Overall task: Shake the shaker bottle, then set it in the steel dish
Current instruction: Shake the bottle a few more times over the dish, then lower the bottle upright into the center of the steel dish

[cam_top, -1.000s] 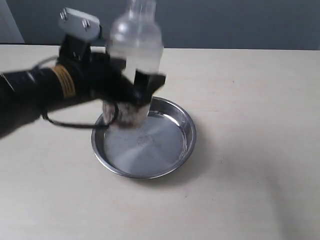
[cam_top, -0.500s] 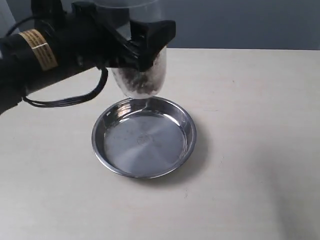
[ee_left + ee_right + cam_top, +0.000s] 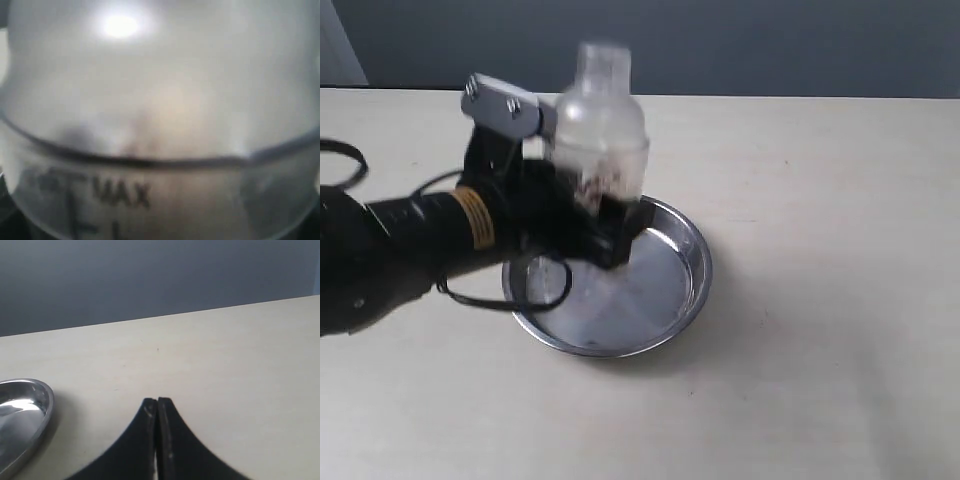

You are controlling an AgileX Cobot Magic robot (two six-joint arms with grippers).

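Nearest, bare pale tabletop (image 3: 820, 400). Next, resting on it, the round shiny steel dish (image 3: 665, 290). Over the dish's left rear part, upright in the left gripper (image 3: 592, 222): the shaker bottle (image 3: 598, 130), blurred, brown grains inside. Jaws spread wide and clamped round the bottle's lower body. Base hidden, so contact with the dish impossible to tell. Frosted wall marked MAX filling the left wrist view. Clear of the dish, the right gripper (image 3: 157, 432), jaws pressed together on nothing. Farthest, a grey wall (image 3: 770, 40).
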